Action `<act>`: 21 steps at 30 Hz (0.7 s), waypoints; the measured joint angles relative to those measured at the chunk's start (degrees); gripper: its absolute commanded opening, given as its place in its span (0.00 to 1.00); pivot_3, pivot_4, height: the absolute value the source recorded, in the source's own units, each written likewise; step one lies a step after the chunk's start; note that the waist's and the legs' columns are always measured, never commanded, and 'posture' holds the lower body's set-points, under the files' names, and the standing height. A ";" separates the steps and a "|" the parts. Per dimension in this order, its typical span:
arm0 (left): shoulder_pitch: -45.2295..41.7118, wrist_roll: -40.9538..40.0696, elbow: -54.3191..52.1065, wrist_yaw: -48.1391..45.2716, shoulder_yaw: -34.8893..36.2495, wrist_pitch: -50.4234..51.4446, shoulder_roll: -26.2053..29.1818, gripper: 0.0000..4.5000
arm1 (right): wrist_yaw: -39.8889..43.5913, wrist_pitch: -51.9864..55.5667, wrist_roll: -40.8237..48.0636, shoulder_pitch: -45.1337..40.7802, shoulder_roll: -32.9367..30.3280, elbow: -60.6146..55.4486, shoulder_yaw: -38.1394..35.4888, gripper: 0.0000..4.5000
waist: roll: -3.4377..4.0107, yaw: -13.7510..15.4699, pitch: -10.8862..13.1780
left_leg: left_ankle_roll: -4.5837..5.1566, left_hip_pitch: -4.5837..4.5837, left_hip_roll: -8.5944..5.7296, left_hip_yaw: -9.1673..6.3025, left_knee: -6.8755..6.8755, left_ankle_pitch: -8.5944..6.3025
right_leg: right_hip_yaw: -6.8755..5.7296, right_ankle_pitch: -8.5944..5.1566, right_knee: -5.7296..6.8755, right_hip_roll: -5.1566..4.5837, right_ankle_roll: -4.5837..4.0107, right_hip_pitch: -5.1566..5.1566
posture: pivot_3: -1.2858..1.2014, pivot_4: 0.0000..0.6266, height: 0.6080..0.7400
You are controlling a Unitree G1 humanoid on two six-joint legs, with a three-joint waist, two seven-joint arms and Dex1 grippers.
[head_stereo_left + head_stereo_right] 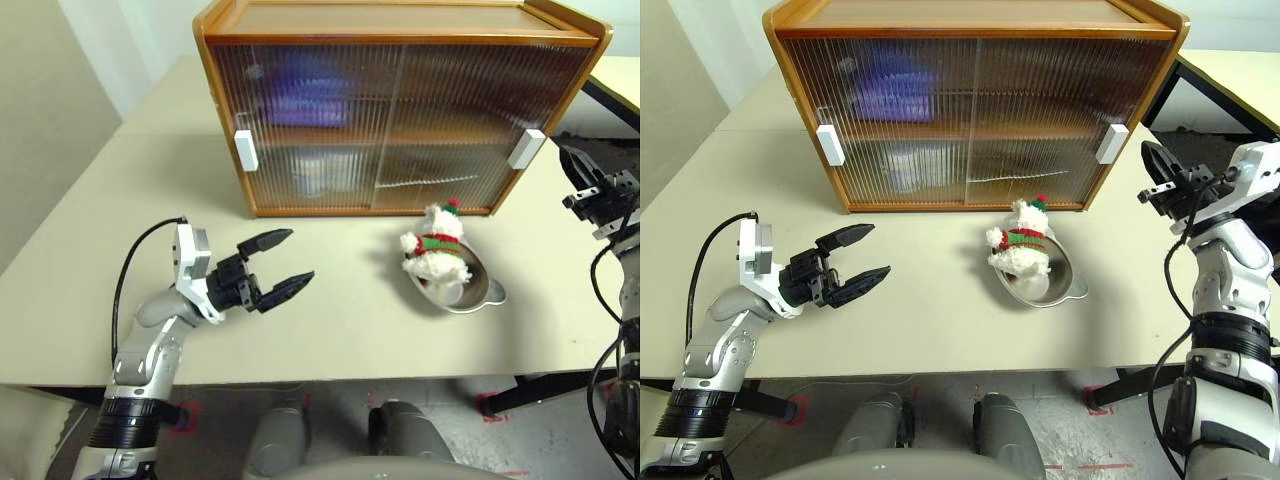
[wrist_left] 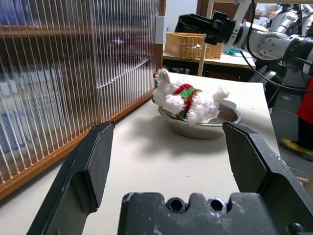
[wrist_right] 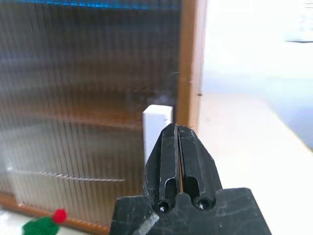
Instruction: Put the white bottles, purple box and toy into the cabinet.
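Observation:
The wooden cabinet (image 1: 390, 18) stands at the back of the table with both ribbed sliding doors shut. Behind the left door a purple box (image 1: 310, 95) shows blurred on the upper shelf, and a pale shape that may be the white bottles (image 1: 318, 172) sits on the lower shelf. The toy (image 1: 435, 250), a white plush bear with a red-green scarf, lies in a steel bowl (image 1: 482, 292) in front of the cabinet. My left gripper (image 1: 300, 255) is open over the table, left of the toy and pointing toward it. My right gripper (image 1: 1150, 158) is shut, empty, just right of the cabinet's right white handle (image 1: 1112, 143).
A left white handle (image 1: 245, 150) sits on the other door. A wicker basket (image 2: 188, 45) stands on another table beyond the cabinet's right end. The table's front edge (image 1: 330, 382) runs close below the left gripper and the bowl.

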 measured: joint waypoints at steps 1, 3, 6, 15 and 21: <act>0.00 0.50 0.04 -0.29 -0.59 -0.05 0.34 1.00 | -0.51 -0.08 -0.75 -0.46 0.00 0.34 0.39 0.01 | 0.01 -0.01 -0.01 | 0.00 0.00 0.00 0.00 0.00 0.00 | 0.01 0.00 0.00 0.01 0.00 0.00 | 0.57 0.00 1.00; 0.01 1.40 0.17 -0.67 -1.21 -0.21 0.46 1.00 | -1.36 -0.28 -2.22 -1.05 -0.01 1.14 1.60 0.01 | 0.03 -0.03 -0.02 | 0.01 0.00 0.00 0.00 0.00 0.00 | 0.02 0.00 0.00 0.02 0.00 0.01 | 0.57 0.00 1.00; 0.00 2.09 0.29 -0.88 -1.36 -0.69 0.47 1.00 | -2.55 -0.30 -4.39 -2.05 -0.01 2.41 3.22 0.01 | 0.06 -0.06 -0.02 | 0.01 0.00 -0.01 0.01 0.01 0.01 | 0.04 0.03 0.00 0.01 -0.03 0.01 | 0.57 0.00 1.00; -0.01 3.10 0.50 -1.90 -2.51 -1.30 0.69 1.00 | -7.08 -0.33 -9.35 -4.24 -0.06 6.62 5.78 0.01 | 0.07 -0.07 -0.03 | 0.01 -0.02 -0.01 0.00 0.00 0.01 | 0.04 0.03 0.00 0.01 -0.03 0.01 | 0.57 0.00 1.00; 0.00 3.54 0.48 -1.92 -2.91 -1.36 0.72 1.00 | -7.45 -0.42 -9.86 -5.16 -0.06 8.54 5.84 0.01 | 0.07 -0.10 -0.03 | 0.02 -0.01 -0.01 0.00 0.01 0.01 | 0.05 0.03 0.01 0.02 -0.04 0.01 | 0.58 0.00 1.00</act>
